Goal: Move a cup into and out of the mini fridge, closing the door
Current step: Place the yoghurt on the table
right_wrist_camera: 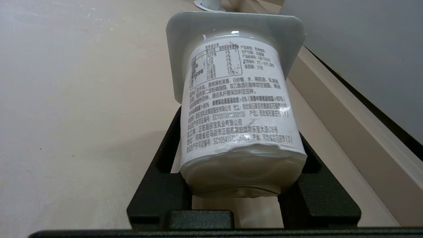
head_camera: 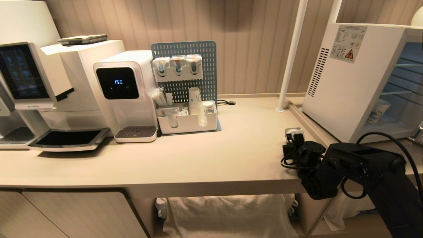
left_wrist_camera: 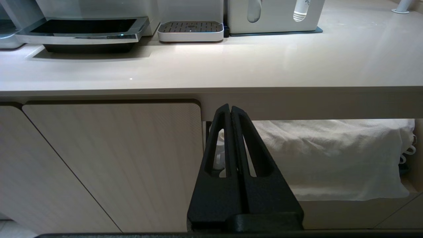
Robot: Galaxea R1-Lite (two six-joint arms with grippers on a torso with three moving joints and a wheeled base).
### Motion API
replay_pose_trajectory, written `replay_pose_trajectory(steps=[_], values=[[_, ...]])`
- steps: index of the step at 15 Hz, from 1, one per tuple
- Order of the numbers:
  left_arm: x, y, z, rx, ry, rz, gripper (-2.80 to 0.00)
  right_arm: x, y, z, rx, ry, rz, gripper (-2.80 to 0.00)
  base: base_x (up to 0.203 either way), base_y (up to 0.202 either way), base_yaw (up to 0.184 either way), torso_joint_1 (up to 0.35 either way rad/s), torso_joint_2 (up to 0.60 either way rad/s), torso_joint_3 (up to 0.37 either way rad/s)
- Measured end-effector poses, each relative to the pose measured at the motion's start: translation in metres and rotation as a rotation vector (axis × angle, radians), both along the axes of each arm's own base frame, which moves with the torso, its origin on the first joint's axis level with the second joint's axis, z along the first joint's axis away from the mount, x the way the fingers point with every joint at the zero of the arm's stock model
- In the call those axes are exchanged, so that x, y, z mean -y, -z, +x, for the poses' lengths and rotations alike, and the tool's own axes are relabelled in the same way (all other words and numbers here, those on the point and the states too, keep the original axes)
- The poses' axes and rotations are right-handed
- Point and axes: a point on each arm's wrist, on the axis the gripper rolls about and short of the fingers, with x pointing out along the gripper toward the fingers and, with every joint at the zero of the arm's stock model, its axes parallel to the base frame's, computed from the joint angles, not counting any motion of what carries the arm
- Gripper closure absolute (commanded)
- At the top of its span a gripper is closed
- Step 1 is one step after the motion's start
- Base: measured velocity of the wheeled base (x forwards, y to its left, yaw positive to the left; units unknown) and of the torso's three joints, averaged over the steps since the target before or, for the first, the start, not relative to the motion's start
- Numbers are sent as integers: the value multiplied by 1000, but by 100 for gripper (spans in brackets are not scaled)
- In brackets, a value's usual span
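While clamped on the cup, right end effector seemingly above counter; left closed.

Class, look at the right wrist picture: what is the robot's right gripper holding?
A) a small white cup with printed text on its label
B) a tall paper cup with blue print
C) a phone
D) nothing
A: the right gripper is shut on the cup, its label printed with small text.
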Motion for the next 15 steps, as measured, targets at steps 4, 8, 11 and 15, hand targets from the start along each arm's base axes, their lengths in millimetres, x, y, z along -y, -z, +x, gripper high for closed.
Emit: replay_pose_trajectory(steps=[4, 8, 11, 15], values=[[0, 0, 0, 0, 0, 0, 0, 0, 0, 0, -1, 1, 0, 0, 0, 0, 0, 0, 0, 0], [0, 0, 0, 0, 0, 0, 0, 0, 0, 0, -3, 1, -7, 0, 0, 0, 0, 0, 0, 0], [0, 0, 0, -1, 1, 0, 0, 0, 0, 1, -12, 7, -16, 0, 0, 0, 0, 0, 0, 0], [0, 0, 0, -1, -1, 0, 0, 1, 0, 4, -12, 44, -36, 0, 0, 0, 0, 0, 0, 0]])
